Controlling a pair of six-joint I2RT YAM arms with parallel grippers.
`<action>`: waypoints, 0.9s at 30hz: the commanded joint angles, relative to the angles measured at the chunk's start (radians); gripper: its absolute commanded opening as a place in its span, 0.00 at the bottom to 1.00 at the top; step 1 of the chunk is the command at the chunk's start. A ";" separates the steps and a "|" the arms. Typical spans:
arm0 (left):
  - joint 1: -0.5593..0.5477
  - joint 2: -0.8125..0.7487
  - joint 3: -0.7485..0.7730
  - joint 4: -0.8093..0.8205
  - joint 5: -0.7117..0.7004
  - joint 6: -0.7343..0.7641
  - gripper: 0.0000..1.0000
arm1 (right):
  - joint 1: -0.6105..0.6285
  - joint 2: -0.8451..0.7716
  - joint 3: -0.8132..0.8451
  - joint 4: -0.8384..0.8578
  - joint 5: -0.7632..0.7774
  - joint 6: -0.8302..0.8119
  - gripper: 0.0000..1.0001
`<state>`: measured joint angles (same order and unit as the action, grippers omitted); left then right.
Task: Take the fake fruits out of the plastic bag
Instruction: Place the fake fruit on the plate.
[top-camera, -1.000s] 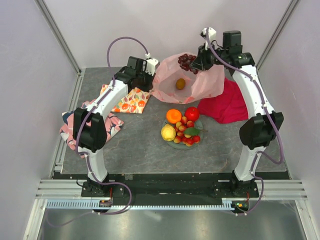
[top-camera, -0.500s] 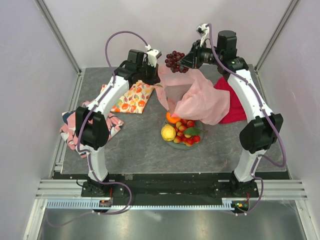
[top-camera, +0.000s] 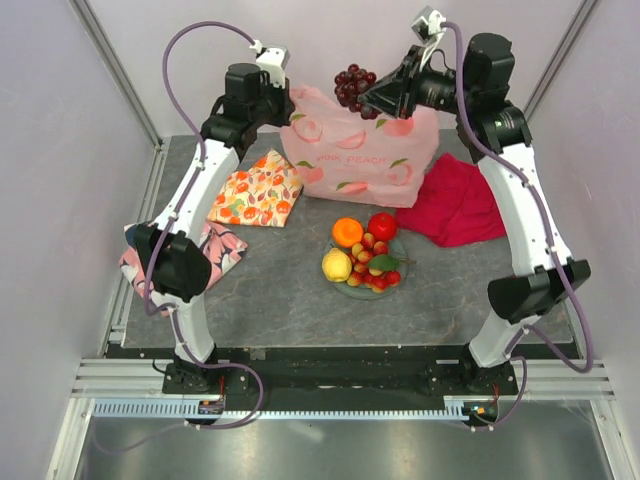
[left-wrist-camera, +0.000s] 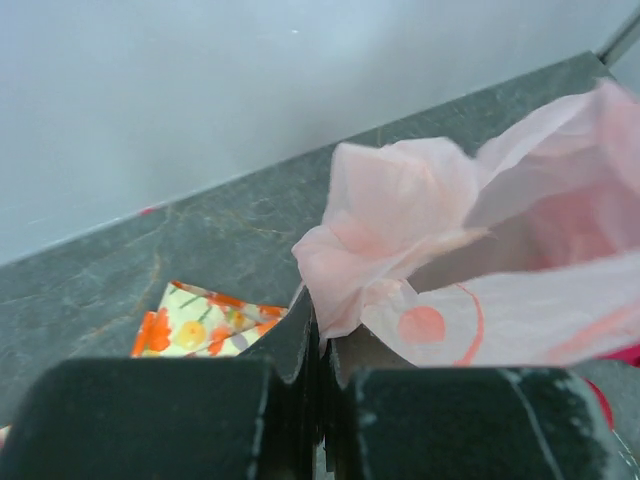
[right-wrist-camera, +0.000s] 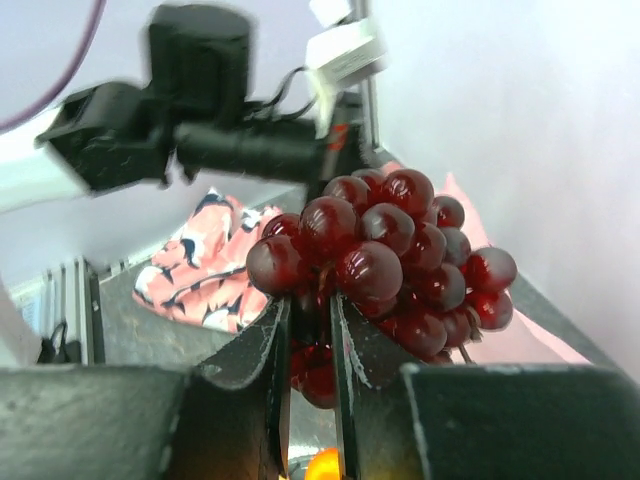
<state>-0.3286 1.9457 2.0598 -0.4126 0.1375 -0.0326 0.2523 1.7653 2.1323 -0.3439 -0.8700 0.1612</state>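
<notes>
My right hand (right-wrist-camera: 306, 330) pinches the grape bunch (right-wrist-camera: 385, 260) above the bag (top-camera: 350, 160); my left hand (left-wrist-camera: 318, 340) clamps its edge. Next I lower it to the fruits (top-camera: 365, 258) below; the bag still holds a brown fruit.

- Overhead view: bright, even, diffuse light, with only faint soft shadows on the table (top-camera: 280, 290).
- Left wrist view: the left gripper (left-wrist-camera: 322, 340) is dark and out of focus up close. The plastic bag (left-wrist-camera: 400, 230) glows pale where light passes through.
- Right wrist view: small glare spots on the grape bunch (right-wrist-camera: 385, 255), and the left arm (right-wrist-camera: 190, 130) behind is blurred.
</notes>
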 joint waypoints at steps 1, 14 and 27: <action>0.023 -0.096 -0.042 0.014 -0.020 0.031 0.02 | 0.094 -0.116 -0.003 -0.257 0.006 -0.318 0.01; 0.028 -0.156 -0.170 -0.005 0.077 0.077 0.02 | 0.197 -0.313 -0.462 -0.428 0.249 -0.747 0.00; 0.030 -0.188 -0.234 -0.017 0.094 0.102 0.02 | 0.289 -0.265 -0.698 -0.281 0.370 -0.787 0.00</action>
<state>-0.2996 1.8187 1.8503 -0.4286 0.2020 0.0315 0.5018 1.4899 1.4982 -0.7292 -0.5594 -0.5819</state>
